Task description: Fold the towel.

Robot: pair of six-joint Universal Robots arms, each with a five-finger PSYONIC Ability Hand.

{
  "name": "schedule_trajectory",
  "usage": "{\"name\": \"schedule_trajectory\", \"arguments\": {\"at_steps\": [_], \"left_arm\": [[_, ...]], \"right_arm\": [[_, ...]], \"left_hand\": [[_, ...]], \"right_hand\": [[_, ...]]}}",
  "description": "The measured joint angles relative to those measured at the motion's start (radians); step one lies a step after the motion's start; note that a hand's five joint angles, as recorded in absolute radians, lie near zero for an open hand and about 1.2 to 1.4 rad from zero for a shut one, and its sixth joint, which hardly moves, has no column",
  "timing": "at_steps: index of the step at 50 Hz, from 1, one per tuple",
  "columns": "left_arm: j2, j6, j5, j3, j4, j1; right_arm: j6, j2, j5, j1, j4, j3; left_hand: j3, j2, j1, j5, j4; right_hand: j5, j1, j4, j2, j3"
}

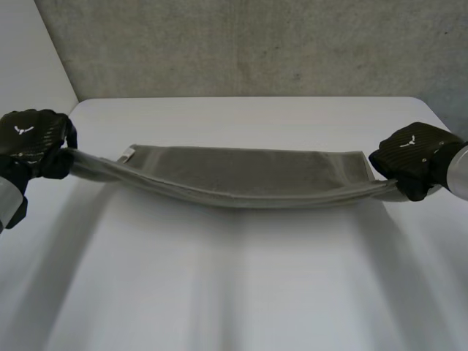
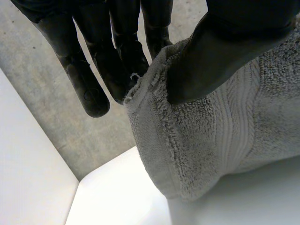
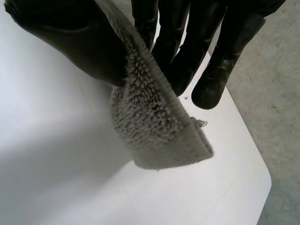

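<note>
The head view shows the grey towel [image 1: 241, 175] stretched between both hands, sagging in its middle, with its far part lying on the white table [image 1: 241, 285]. The left hand [image 1: 29, 142] holds one end of the towel and the right hand [image 1: 413, 157] the other. A small label [image 1: 129, 154] sits on the towel's far edge, near the left hand.

The wrist views show the grips more closely than the head view does. In the left wrist view the thumb [image 2: 211, 56] presses the towel's hem against the fingers [image 2: 117, 61]. In the right wrist view the thumb and fingers clamp a corner of the towel, its tip hanging free.

Behind the towel stands a concrete wall [image 1: 241, 44], and grey floor [image 3: 276, 108] lies past the table's edge.
</note>
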State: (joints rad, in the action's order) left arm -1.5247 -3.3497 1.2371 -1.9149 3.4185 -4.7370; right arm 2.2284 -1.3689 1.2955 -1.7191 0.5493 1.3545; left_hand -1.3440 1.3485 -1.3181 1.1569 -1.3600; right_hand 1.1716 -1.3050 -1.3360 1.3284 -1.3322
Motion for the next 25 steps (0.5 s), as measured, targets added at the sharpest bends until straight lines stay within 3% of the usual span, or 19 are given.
{"name": "schedule_trajectory", "arguments": {"at_steps": [6, 11, 20, 25], "left_arm": [[-0.005, 0.01, -0.025, 0.024, -0.024, -0.03], [-0.081, 0.019, -0.028, 0.089, -0.024, -0.021], [-0.385, 0.021, -0.009, 0.345, -0.021, 0.078], [-0.561, 0.019, 0.042, 0.517, -0.021, 0.11]], "right_arm": [[-0.037, -0.007, -0.077, 0.042, 0.034, -0.034], [-0.038, 0.068, -0.124, 0.057, 0.032, -0.11], [-0.035, 0.31, -0.121, 0.022, -0.028, -0.349], [-0.035, 0.437, -0.102, -0.007, -0.09, -0.483]], "left_hand": [[0.0, 0.0, 0.0, 0.0, 0.0], [0.0, 0.0, 0.0, 0.0, 0.0], [-0.001, 0.0, 0.0, 0.0, 0.0], [-0.001, 0.0, 0.0, 0.0, 0.0]], "right_hand": [[0.0, 0.0, 0.0, 0.0, 0.0], [0.002, 0.0, 0.0, 0.0, 0.0], [0.002, -0.001, 0.0, 0.0, 0.0], [0.002, -0.002, 0.0, 0.0, 0.0]]}}
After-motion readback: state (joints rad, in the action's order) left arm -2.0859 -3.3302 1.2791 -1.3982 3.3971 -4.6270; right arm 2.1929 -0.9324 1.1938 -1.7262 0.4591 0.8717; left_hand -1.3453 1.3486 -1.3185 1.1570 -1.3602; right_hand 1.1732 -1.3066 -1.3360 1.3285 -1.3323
